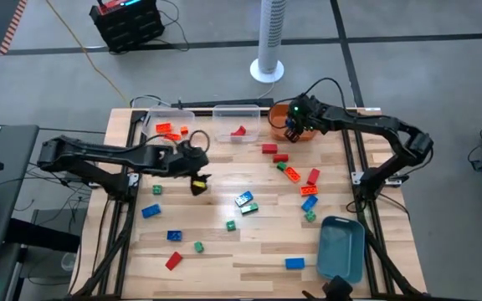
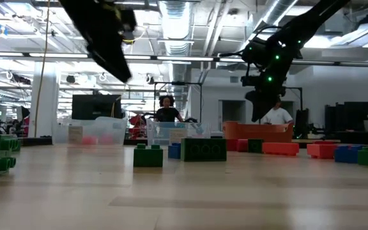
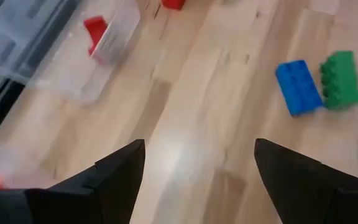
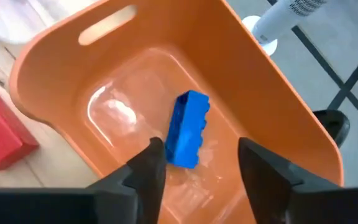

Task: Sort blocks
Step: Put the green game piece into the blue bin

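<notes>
Small studded blocks in red, blue, green and orange lie scattered on the wooden table [image 1: 224, 251]. My right gripper [image 4: 202, 148] stands open over the orange bin [image 4: 272, 81] at the table's far right. Just beyond its fingertips a blue block [image 4: 188, 127] sits tilted inside the bin, above its floor. My left gripper [image 3: 199, 146] is open above bare wood left of the table's middle [image 1: 197, 180], nothing between its fingers. A blue block [image 3: 298, 87] and a green block [image 3: 340, 79] lie side by side beyond it.
Two clear bins stand at the far edge: the left one [image 1: 170, 125] holds orange and red blocks, the middle one [image 1: 239, 127] a red block. A blue-grey bin [image 1: 341, 247] lies at the near right. People show in the room behind the table.
</notes>
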